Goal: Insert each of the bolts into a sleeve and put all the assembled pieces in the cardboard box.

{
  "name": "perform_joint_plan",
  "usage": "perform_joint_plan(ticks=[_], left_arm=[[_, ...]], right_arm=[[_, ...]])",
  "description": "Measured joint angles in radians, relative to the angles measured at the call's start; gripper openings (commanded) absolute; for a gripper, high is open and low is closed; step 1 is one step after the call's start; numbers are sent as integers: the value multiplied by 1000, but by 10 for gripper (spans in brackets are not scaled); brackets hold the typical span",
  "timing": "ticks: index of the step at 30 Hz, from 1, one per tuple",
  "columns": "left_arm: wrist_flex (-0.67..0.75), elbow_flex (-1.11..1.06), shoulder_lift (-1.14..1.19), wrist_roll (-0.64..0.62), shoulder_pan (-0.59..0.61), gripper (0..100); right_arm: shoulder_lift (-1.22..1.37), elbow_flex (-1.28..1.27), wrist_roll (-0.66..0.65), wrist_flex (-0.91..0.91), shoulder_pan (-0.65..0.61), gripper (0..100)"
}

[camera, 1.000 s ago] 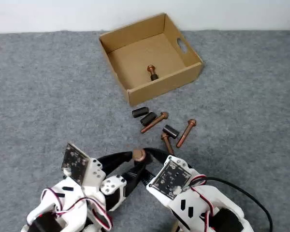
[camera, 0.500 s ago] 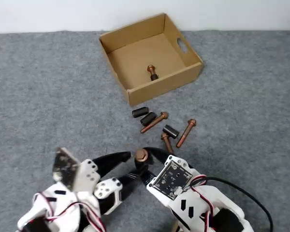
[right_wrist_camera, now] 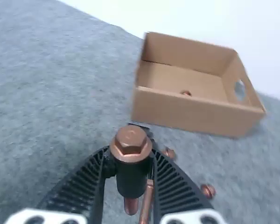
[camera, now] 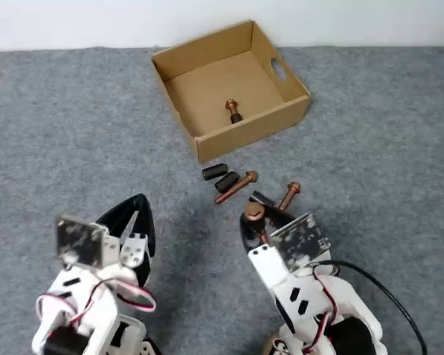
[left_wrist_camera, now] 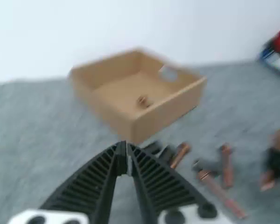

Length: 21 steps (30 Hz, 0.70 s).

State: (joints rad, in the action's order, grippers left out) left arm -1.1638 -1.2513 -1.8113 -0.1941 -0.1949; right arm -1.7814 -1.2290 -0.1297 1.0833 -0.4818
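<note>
OK, view diffs: the left wrist view has three loose bolts on the desk (camera: 74, 133), including a third bolt (left_wrist_camera: 218, 190) lying closest to the arms. In the high view the right gripper (camera: 254, 220) sits over that spot. The left wrist view also catches a red-and-blue object (left_wrist_camera: 277, 46) off by the wall, too blurred to identify.
cardboard box (camera: 207, 145): middle of the desk's far edge, turned at an angle, hand hole in one wall.
box contents: one boxed bolt-and-sleeve (camera: 233, 111) on the box floor, roughly centre.
right gripper state: clamped on the held bolt-and-sleeve (right_wrist_camera: 130, 158). Copper hex head is up, black sleeve is between the fingers, shank tip pokes out underneath.
right gripper position: hangs over the loose pile in the middle of the desk, on the near side of the box and apart from it. The right wrist view shows a bolt shank on the desk directly below the held piece.
left gripper (camera: 139, 201): fingers pressed together, nothing between them. It sits toward the desk's near edge, left of the pile and well apart from every part.
loose bolts: first bolt (camera: 235, 187) lies just in front of the box, second bolt (camera: 288, 196) just beside the right gripper.
loose sleeves: two sleeves (camera: 214, 171) side by side between the box and the first bolt, third sleeve (camera: 260, 198) partly under the right gripper.
desk cover: grey, felt-like.
</note>
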Motion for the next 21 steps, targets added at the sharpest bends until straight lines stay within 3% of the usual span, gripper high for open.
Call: perform_joint_plan(ticks=[6, 11, 21], left_arm=[[117, -252, 5, 77, 153, 5], [212, -430, 6, 114, 206, 5], [183, -440, 6, 112, 207, 5]], right_arm=[[215, 87, 124, 0, 97, 8], [519, 302, 192, 0, 103, 8], [1157, 841, 290, -87, 121, 8]])
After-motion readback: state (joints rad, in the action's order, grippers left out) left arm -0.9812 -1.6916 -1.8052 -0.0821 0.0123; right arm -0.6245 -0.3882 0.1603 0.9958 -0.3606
